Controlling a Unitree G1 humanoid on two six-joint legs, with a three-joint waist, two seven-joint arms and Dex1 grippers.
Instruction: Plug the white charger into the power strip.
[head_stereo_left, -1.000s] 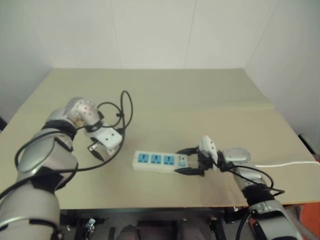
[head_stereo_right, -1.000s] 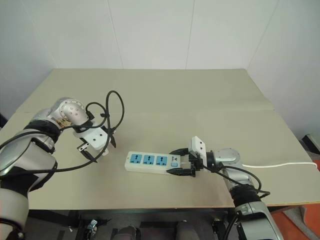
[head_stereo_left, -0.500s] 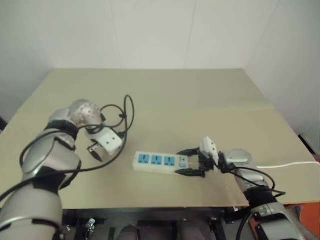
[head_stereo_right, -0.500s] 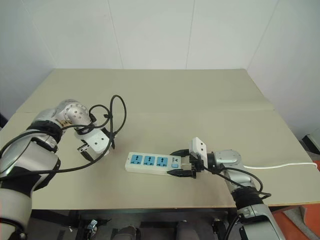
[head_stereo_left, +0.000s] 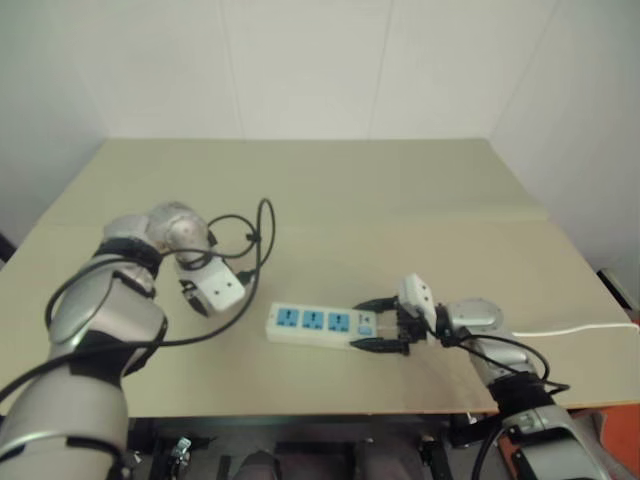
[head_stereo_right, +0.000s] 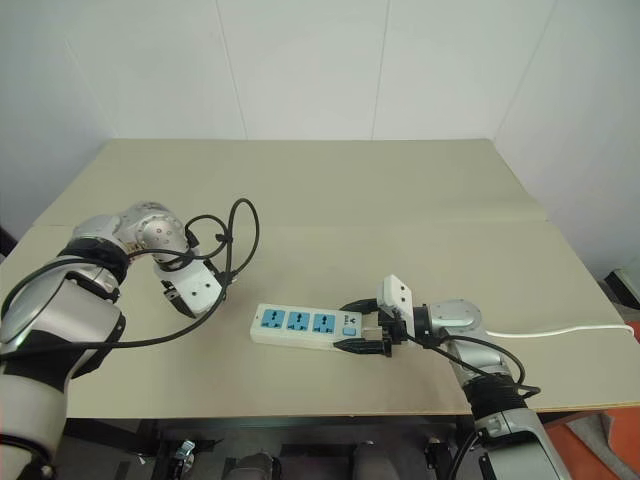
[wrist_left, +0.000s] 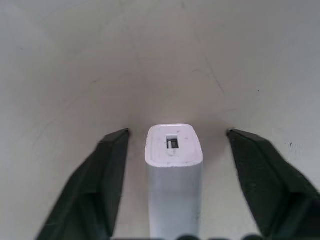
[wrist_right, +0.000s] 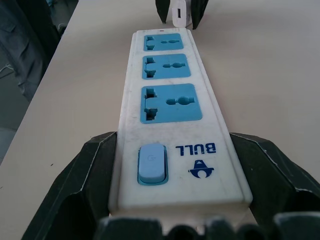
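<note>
Left jaws narrowed around white charger, right jaws unmoved on power strip

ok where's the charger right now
The charger lies on the table between the left gripper's open jaws, untouched by either; the right wrist view shows it just past the strip's far end.

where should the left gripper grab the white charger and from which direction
Grip the white charger across its two flat long sides, coming from straight above. It appears to lie on the table with its port face toward the power strip, and the left gripper already has one finger on each side, with gaps still showing. Pinch low on the body, likely leaving the prongs free at the end away from the port.
</note>
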